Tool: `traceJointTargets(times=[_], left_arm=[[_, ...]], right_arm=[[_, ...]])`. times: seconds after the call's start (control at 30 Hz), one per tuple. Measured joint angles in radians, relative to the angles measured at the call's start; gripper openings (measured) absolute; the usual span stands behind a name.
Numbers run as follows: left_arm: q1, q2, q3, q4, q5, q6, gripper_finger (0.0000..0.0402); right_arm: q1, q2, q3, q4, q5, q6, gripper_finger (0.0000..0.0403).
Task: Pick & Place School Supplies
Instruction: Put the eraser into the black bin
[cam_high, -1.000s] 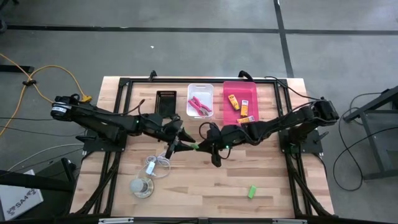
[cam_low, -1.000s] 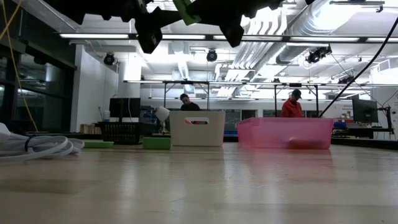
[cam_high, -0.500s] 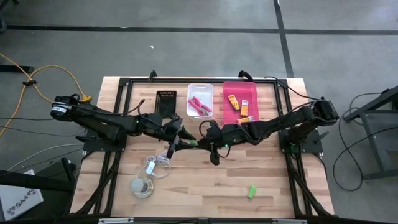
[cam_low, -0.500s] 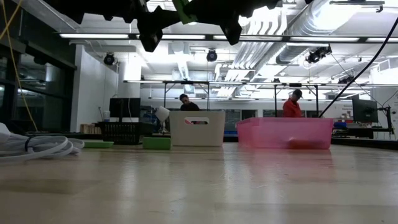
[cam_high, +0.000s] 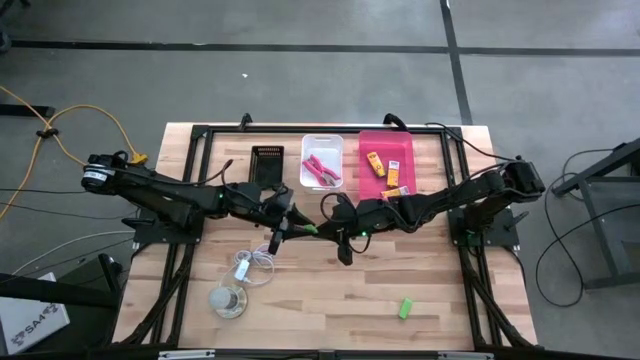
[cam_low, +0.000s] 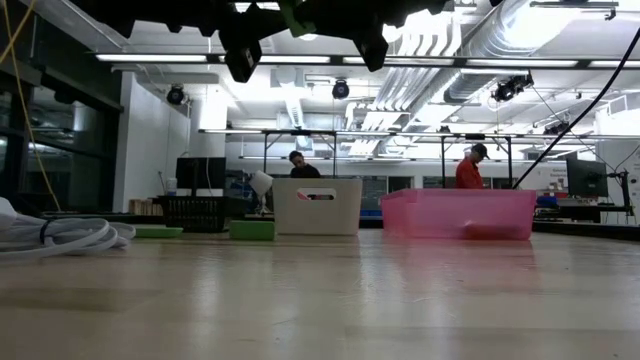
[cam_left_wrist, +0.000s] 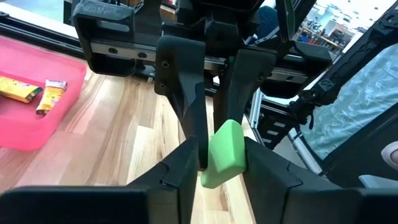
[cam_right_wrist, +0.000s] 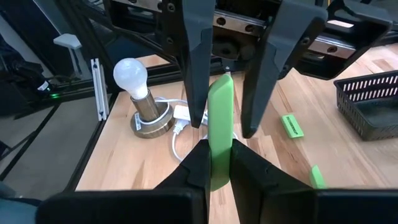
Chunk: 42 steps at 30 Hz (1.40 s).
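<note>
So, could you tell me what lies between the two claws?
A green piece: the right claw clamps it, the left claw stands open around it, shown in the right wrist view.

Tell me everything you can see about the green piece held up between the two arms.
The green piece is a small, bright green slab with smooth faces and rounded edges, plastic or rubber by its look. It hangs clear of the wooden table, over its middle, clamped in the right hand. The left hand meets it from the opposite side; whether that one grips it too is unclear.
</note>
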<state>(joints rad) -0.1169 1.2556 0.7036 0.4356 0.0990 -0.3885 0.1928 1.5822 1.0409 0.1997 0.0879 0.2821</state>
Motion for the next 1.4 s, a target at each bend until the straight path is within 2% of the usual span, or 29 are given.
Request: traceJointTargets(times=[0.47,0.9,1.2,1.4], left_arm=[[0.0,0.0,0.0,-0.001,0.0,0.001,0.0035],[0.0,0.0,0.0,-0.001,0.001,0.001,0.0033],[-0.001,0.0,0.0,0.0,0.001,0.0,0.0033],[0.002,0.0,0.0,-0.011,-0.001,-0.027,0.0033]], right_arm=[[0.0,0.0,0.0,-0.008,0.016,0.009,0.0034],[0.0,0.0,0.0,-0.008,-0.003,0.009,0.0035],[-0.005,0.0,0.0,-0.023,-0.014,0.035,0.0088],[-0.006,0.0,0.0,-0.071,0.032,0.035,0.0135]])
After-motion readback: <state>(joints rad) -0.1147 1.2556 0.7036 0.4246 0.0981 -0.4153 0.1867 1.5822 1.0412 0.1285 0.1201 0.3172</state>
